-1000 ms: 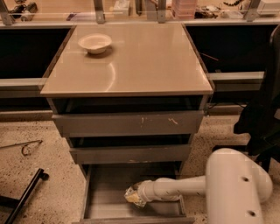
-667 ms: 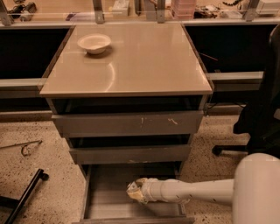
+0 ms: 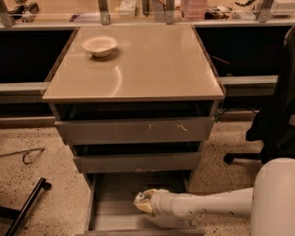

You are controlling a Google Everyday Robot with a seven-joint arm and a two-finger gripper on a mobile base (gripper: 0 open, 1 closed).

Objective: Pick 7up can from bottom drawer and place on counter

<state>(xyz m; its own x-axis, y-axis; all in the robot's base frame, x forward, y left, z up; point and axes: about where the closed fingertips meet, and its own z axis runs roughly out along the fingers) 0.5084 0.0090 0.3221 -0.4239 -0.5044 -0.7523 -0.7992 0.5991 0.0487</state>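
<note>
One gripper [image 3: 146, 205] of yours sits low inside the bottom drawer [image 3: 110, 203]; you cannot tell whether it is clenched or released. The 7up can [image 3: 138, 199] shows right at its tip, well below the counter [image 3: 147, 64].

counter [image 3: 156, 69], white bowl [image 3: 99, 45], hand [image 3: 142, 203] in bottom drawer [image 3: 113, 196]

— From where is the scene viewed?
— A single raised camera is set in front of the drawer cabinet [image 3: 133, 131]. It is tilted downward and faced toward the bench [image 3: 60, 14] at the back.
— How near is it placed?
— Near. The middle is filled by the worktop [image 3: 156, 64], and the bottom drawer [image 3: 113, 193] is cut by the lower edge. The pincer [image 3: 144, 203] is seen in that drawer, and the arm [image 3: 207, 205] is seen entering from the lower right.
</note>
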